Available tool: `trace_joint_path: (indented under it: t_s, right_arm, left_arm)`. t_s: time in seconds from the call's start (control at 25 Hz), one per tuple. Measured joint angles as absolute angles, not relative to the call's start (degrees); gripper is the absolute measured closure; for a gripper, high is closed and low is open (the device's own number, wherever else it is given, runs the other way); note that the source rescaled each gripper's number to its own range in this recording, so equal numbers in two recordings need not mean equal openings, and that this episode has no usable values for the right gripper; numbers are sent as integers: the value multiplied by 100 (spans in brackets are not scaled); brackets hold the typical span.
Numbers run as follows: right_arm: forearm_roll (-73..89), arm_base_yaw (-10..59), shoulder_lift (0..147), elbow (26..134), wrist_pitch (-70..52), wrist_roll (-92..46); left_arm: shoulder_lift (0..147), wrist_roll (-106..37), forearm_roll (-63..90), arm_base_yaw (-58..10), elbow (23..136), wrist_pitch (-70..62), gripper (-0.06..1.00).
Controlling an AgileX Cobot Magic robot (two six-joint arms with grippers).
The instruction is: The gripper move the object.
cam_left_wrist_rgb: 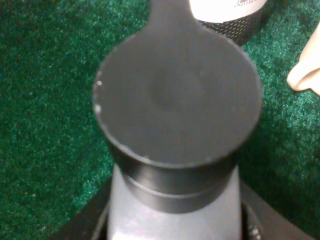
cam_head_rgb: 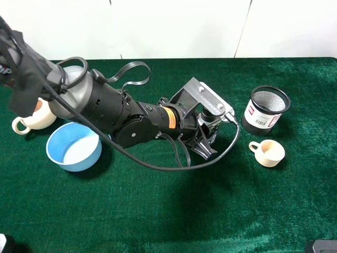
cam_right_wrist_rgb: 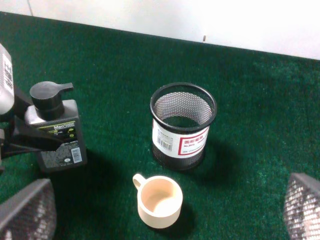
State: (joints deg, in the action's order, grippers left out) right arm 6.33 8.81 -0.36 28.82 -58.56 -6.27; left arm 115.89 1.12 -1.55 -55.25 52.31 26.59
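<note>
The object, a dark-grey pump bottle (cam_right_wrist_rgb: 56, 135) with a black pump cap and green-white label, stands upright left of the mesh cup. My left gripper (cam_right_wrist_rgb: 22, 137) is shut on its body from the side. In the left wrist view the black cap (cam_left_wrist_rgb: 177, 95) fills the picture, with the grey body between the jaws. In the exterior high view the left gripper (cam_head_rgb: 206, 132) reaches across the middle and its wrist hides most of the bottle. My right gripper (cam_right_wrist_rgb: 165, 205) is wide open and empty, its mesh-patterned fingertips (cam_right_wrist_rgb: 27, 210) above the small cup.
A black mesh cup (cam_head_rgb: 267, 109) with a white label stands right of the bottle, also seen in the right wrist view (cam_right_wrist_rgb: 183, 125). A small beige cup (cam_head_rgb: 268, 153) sits in front of it. A blue bowl (cam_head_rgb: 73, 146) and a cream mug (cam_head_rgb: 32, 118) are at the left.
</note>
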Motion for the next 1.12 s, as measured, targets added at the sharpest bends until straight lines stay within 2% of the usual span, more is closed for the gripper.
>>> trace_joint_path:
  t_s: [0.28, 0.32, 0.52, 0.68, 0.88, 1.12]
  right_arm:
    - [633, 881, -36, 2882, -5856, -627]
    - [633, 881, -36, 2882, -5856, -627]
    - [633, 881, -36, 2882, -5856, -627]
    - [633, 881, -36, 2882, -5856, -627]
    - [633, 881, -36, 2882, -5856, -627]
    - [633, 881, -36, 2882, -5856, -627]
  left_arm:
    - [11583, 112, -155, -5525, 5231, 2643, 94]
    - [11583, 112, -155, -5525, 5231, 2643, 92]
    - [11583, 112, -155, -5525, 5225, 2643, 61]
    - [11583, 112, -155, -5525, 5225, 2643, 46]
    - [11547, 112, -166, -5525, 5225, 2566, 20]
    - [10992, 34, -170, -5525, 5220, 1807, 6]
